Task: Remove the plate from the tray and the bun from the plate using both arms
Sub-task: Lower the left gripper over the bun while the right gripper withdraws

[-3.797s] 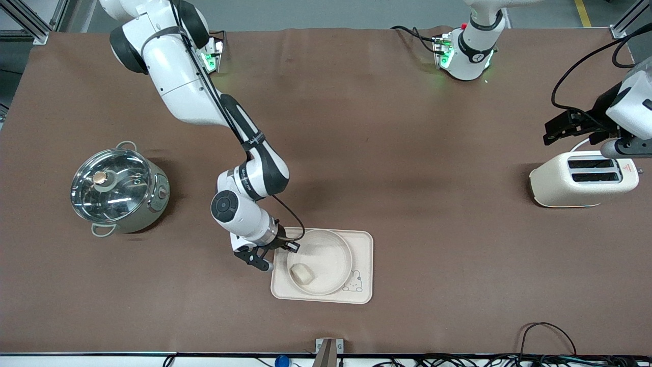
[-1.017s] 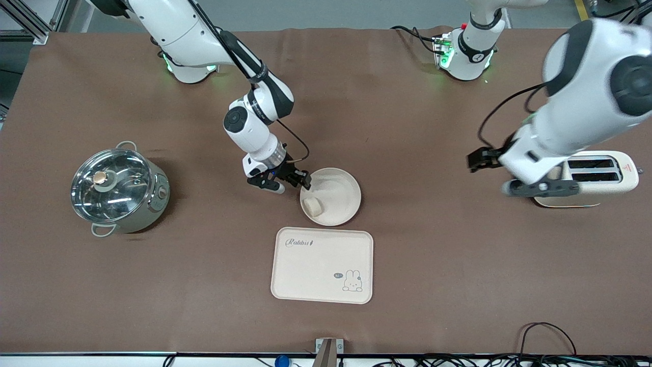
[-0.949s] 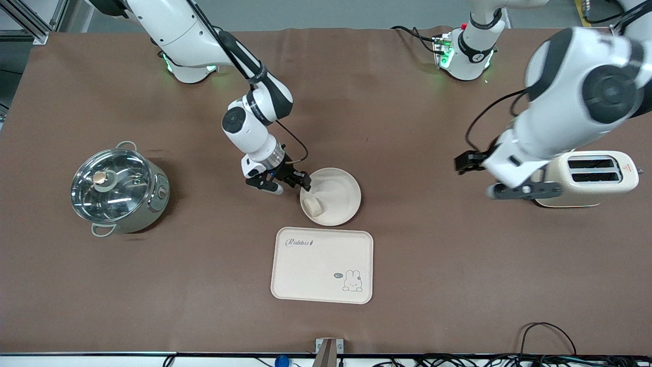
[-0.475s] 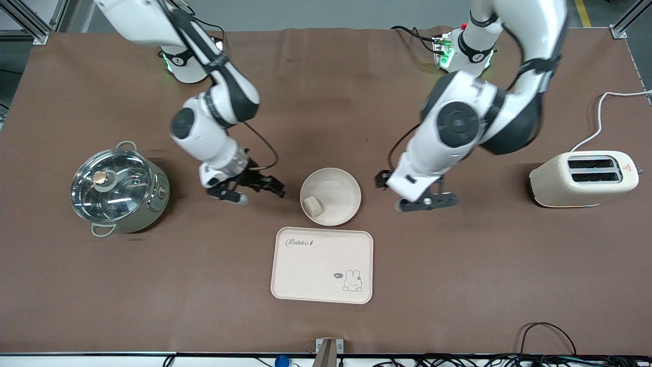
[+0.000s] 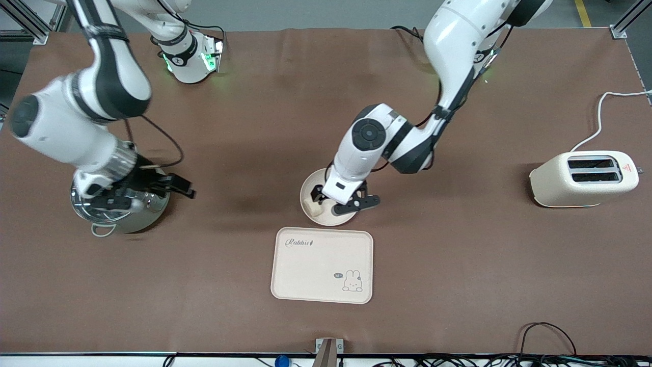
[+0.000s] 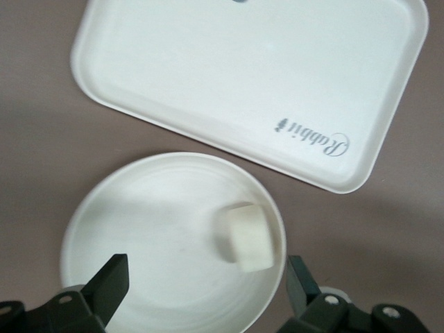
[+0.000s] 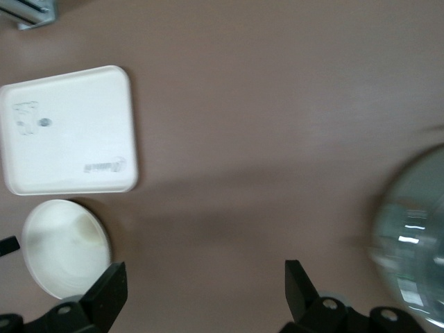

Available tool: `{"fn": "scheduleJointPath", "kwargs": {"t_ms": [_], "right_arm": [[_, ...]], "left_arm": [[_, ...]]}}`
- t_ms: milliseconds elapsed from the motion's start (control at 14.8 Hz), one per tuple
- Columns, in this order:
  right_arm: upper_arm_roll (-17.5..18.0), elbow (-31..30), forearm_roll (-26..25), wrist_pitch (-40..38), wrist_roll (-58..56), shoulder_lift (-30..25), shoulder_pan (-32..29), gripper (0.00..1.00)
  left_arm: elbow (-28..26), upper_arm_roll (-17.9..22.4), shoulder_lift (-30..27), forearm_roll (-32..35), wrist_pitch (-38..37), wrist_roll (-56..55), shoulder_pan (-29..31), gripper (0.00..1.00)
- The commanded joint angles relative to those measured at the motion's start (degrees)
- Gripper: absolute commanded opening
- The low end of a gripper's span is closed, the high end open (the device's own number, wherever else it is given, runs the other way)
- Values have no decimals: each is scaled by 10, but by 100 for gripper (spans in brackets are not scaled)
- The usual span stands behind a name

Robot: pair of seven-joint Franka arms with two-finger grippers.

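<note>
A brown mat covers the long table, with the two arm bases lit green at one edge, a steel pot with a glass lid (image 5: 119,196) toward the right arm's end and a cream toaster (image 5: 583,178) toward the left arm's end. The plate (image 5: 326,216) already sits on the bare mat, just clear of the tray (image 5: 322,265), which lies empty and nearer the front camera with its "Rabbit" script facing the plate. The bun (image 6: 246,236) rests on the plate close to the rim, on the side toward the tray. The left gripper (image 5: 340,200) hangs directly over the plate, jaws spread wide and holding nothing; in the left wrist view its two fingers (image 6: 111,288) straddle most of the plate, and the bun lies between them but about halfway from the midline to one finger. The bun's longer side runs roughly across the line between the fingers, so a small sideways shift to centre on it, then a straight descent, looks like what the grasp needs. The right gripper (image 5: 147,186) swings over bare mat beside the pot, well away from the plate, wide open and empty, so the left arm is plainly the nearer one for the bun
</note>
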Motion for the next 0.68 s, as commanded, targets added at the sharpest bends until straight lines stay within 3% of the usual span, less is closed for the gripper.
{"fn": "scheduleJointPath", "kwargs": {"t_ms": [0, 68, 271, 475, 542, 610], "right_arm": [[7, 77, -36, -118, -18, -14, -37, 100], [-13, 99, -36, -164, -20, -27, -35, 100], [-127, 134, -35, -249, -51, -71, 21, 100], [-195, 154, -40, -299, -85, -100, 55, 100], [-212, 166, -62, -305, -91, -104, 68, 100], [-214, 180, -89, -313, -102, -105, 71, 100]], "left_arm": [[17, 6, 43, 17, 77, -46, -23, 99], [17, 7, 54, 18, 92, -59, -29, 97], [19, 14, 78, 18, 104, -68, -33, 92], [28, 14, 107, 18, 155, -83, -33, 85], [28, 14, 109, 18, 160, -85, -33, 79], [28, 14, 110, 18, 160, -85, -33, 65]]}}
